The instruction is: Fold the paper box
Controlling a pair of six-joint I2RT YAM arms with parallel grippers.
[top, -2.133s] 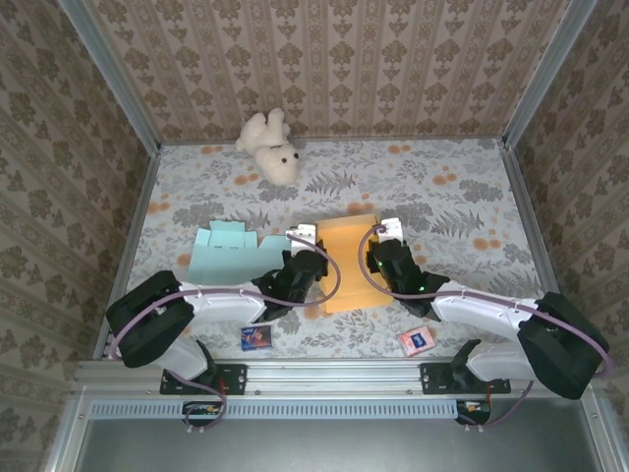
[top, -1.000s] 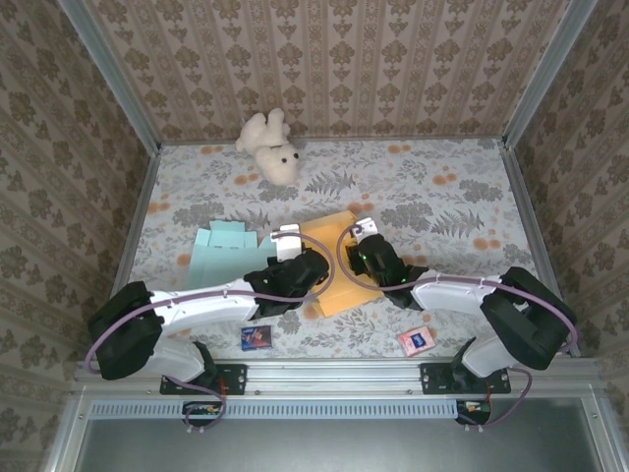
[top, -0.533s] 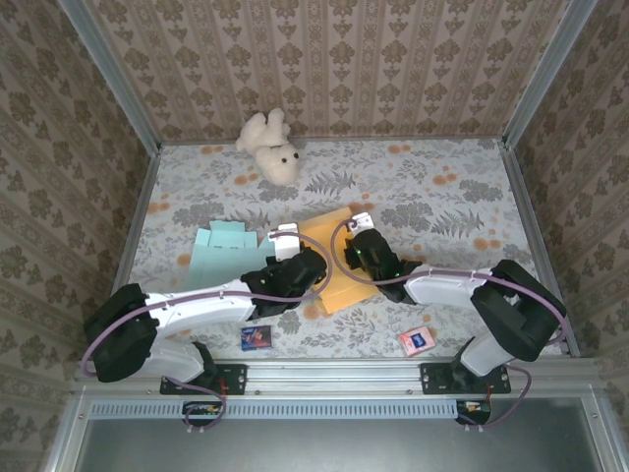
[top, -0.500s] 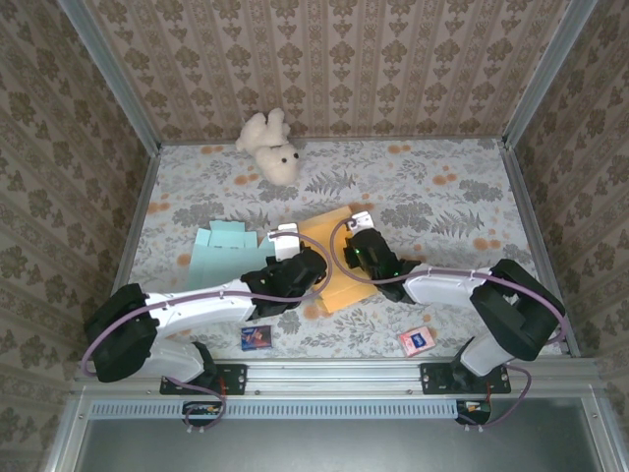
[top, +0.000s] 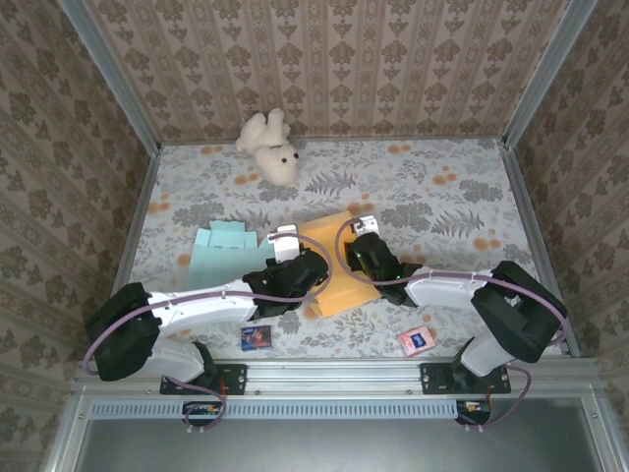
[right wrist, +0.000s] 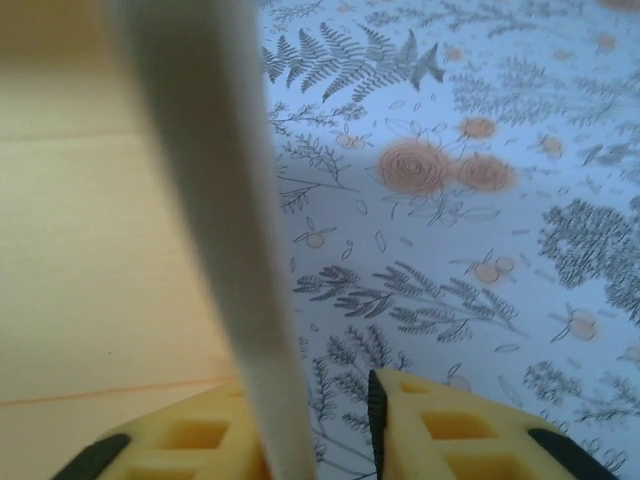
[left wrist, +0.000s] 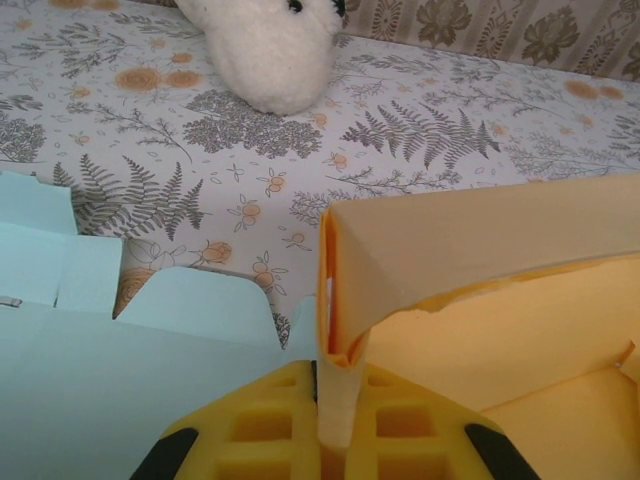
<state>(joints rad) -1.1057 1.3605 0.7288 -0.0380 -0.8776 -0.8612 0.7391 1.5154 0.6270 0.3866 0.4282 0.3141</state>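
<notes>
- The orange paper box sits mid-desk between both arms. Since two seconds ago it has swung askew and slid left; with its walls raised, folding looks partway done.
- The left fingers pinch its left wall.
- The right fingers straddle the opposite wall, slightly spread — a gap shows beside it.

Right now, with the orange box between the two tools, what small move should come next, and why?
Probably close the right tool on the upright wall of the orange box. In the right wrist view a gap shows between that wall and one finger, while the left tool pinches the raised wall on the other side. Holding both sides should let the fold go evenly.
</notes>
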